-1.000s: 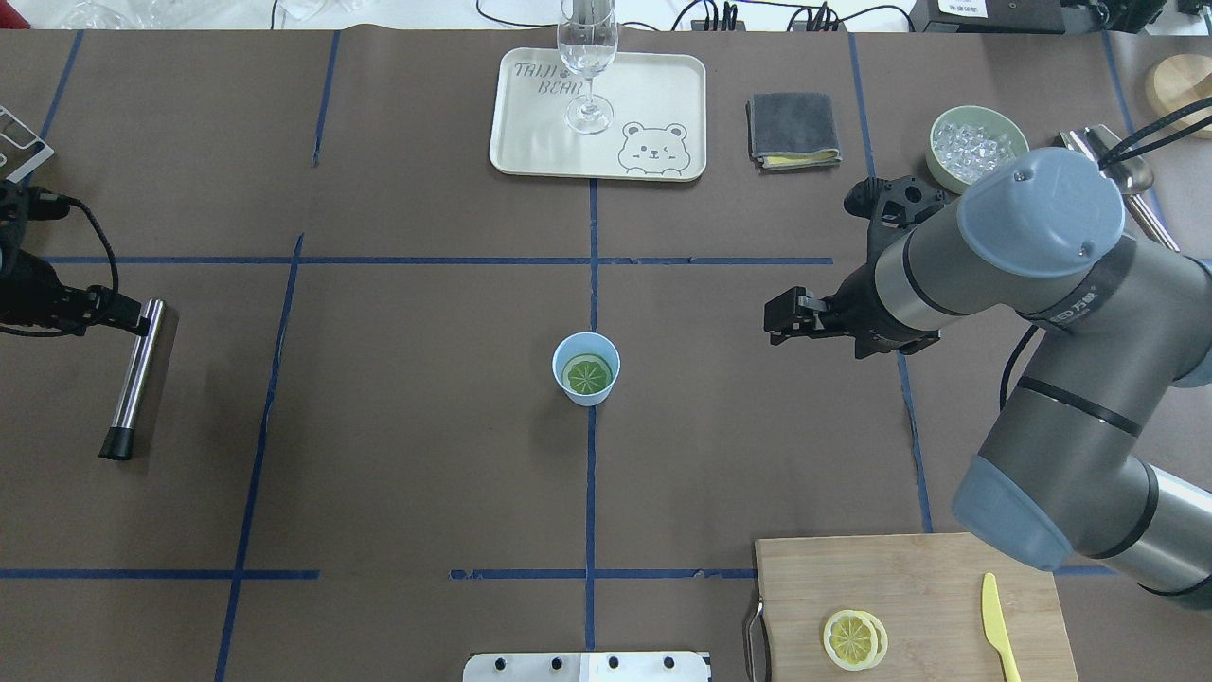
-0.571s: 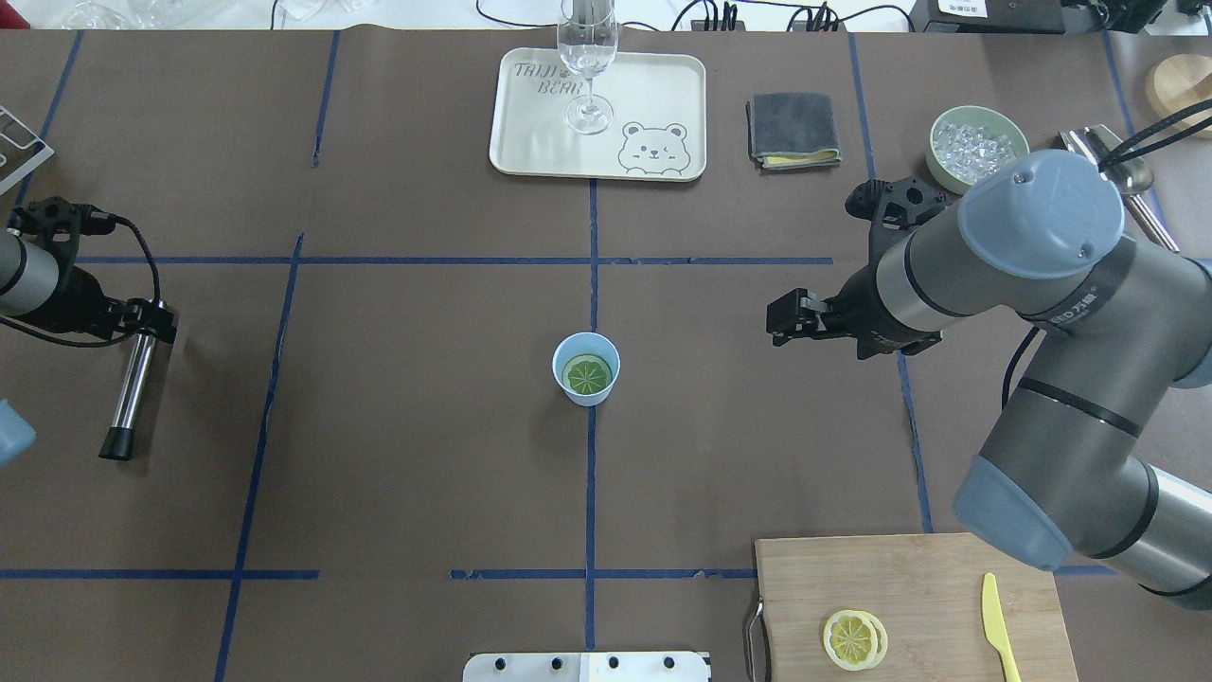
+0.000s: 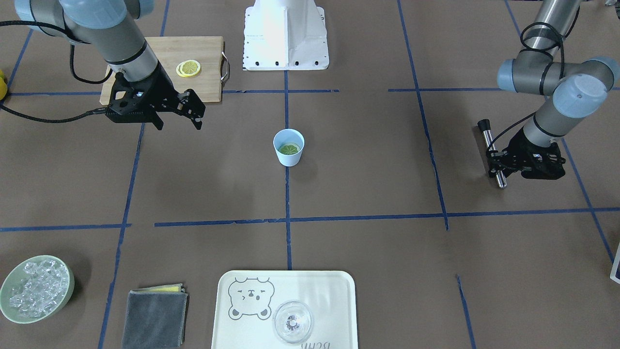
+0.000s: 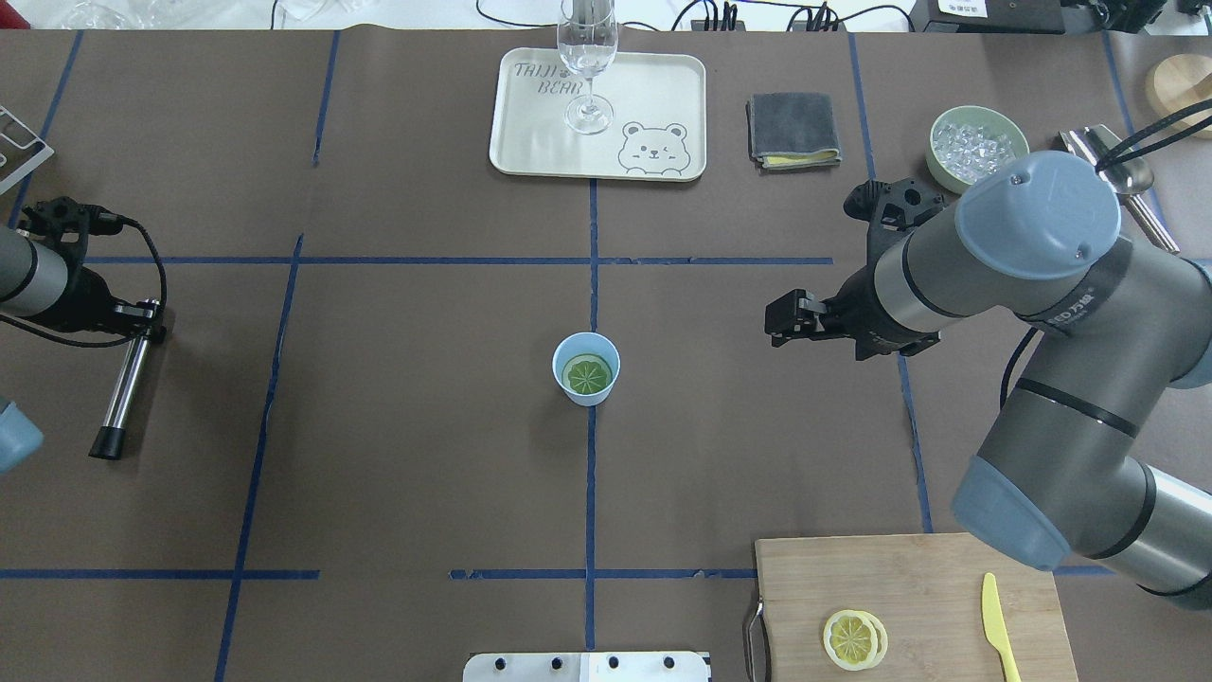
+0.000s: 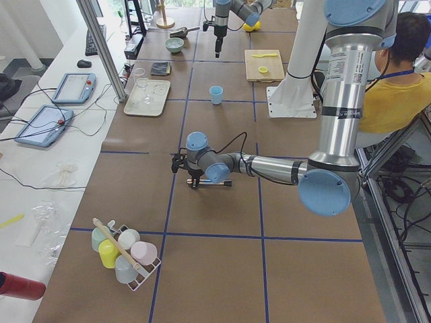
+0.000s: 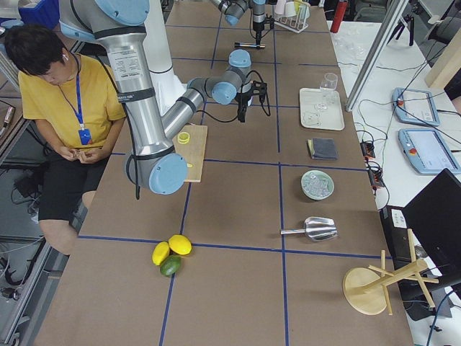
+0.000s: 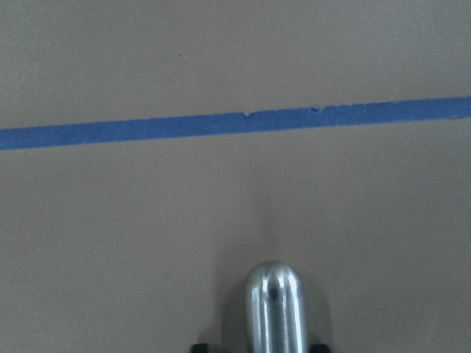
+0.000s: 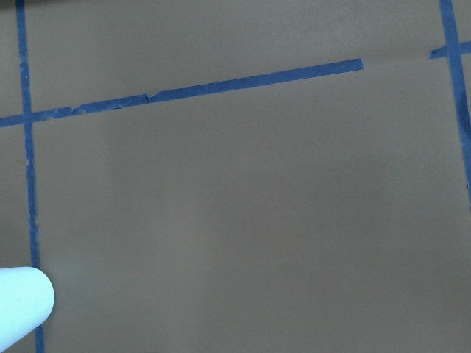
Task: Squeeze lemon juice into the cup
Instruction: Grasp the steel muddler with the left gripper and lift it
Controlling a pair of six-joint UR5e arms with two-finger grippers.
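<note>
nearest the robot, one cutting board (image 4: 947, 583) carries two overlapping lemon slices (image 4: 854, 639) and one yellow knife (image 4: 994, 625). mid-table, one light-blue cup (image 4: 607, 384) stands upright with one lemon slice (image 4: 587, 375) lying flat inside. the right gripper (image 4: 778, 322) hangs well apart from it, fingers spread and empty. the left gripper (image 4: 147, 317) is still closing on one metal rod (image 4: 123, 393). farthest sit one tray (image 4: 653, 85) bearing one glass (image 4: 588, 57), one cloth (image 4: 793, 128) and one bowl of ice (image 4: 937, 156).

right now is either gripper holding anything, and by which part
Left gripper is still closing on the metal rod near its bare steel end, away from the black tip. Right gripper is open, holding nothing.
</note>
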